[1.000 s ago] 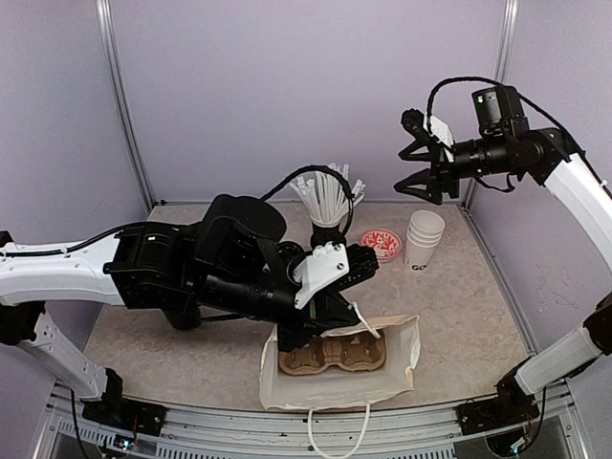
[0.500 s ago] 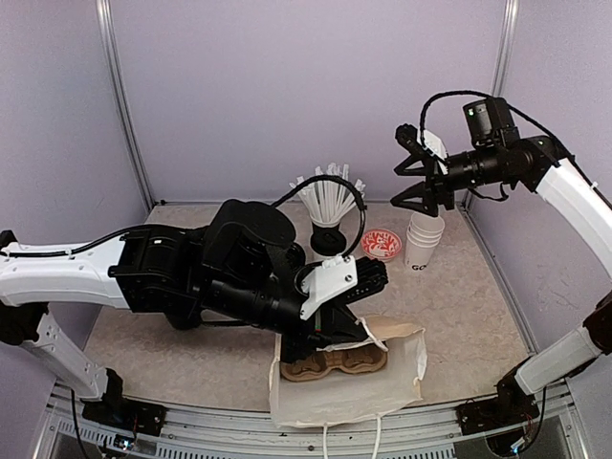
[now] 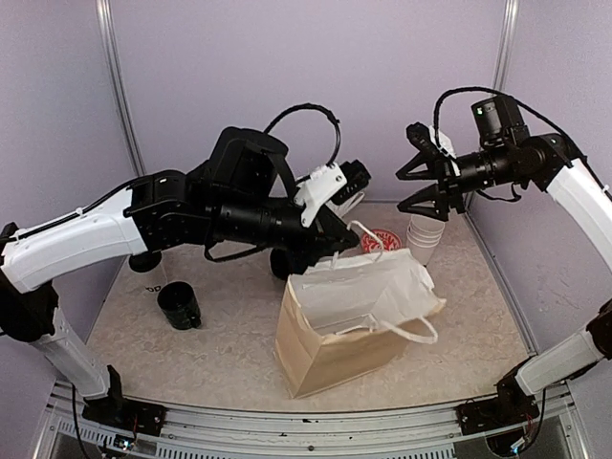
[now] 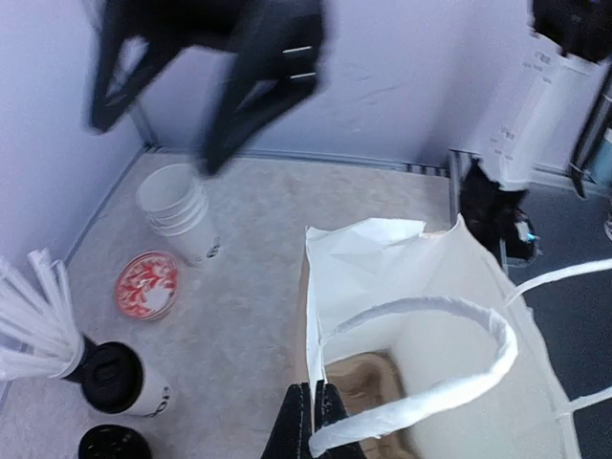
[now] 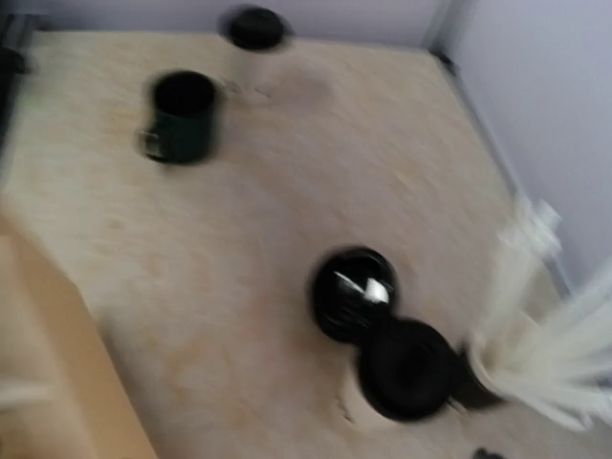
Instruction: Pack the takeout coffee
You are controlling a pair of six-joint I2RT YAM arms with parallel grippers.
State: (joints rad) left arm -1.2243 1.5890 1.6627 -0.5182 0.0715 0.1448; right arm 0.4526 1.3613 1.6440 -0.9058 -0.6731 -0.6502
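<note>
At the far left of the bench [image 3: 220,354] we see a coffee cup [image 5: 253,27], white with a black lid, standing by itself under the left arm. Just nearer to us is a dark green mug [image 3: 179,306], apart from the cup.

Toward the middle, the left arm hides a small cluster from above, but the left wrist view shows it. There is a black round top [image 4: 113,445] that we cannot identify. Beside that stands a second lidded cup [image 4: 120,378], white with black lettering low on its side. A bunch of white straws [image 4: 29,320] fans out just past it. Both lidded cups are on the bench, outside the bag.

The paper bag [image 3: 354,306] stands on its base near the front, its mouth open. A brown cup carrier [image 4: 368,378] lies at the bottom of it. The left claw [image 4: 311,421] is pinched tight on one white handle [image 4: 421,304] at the bag's rim, and the other handle hangs loose over the front.

Behind the bag sits a small red patterned dish [image 4: 146,284]. To its right is a stack of white cups [image 3: 424,234] with no lids.

The right claw [image 3: 402,191] hovers above that stack with its fingers spread wide and nothing between them. Its wrist view is blurred.
</note>
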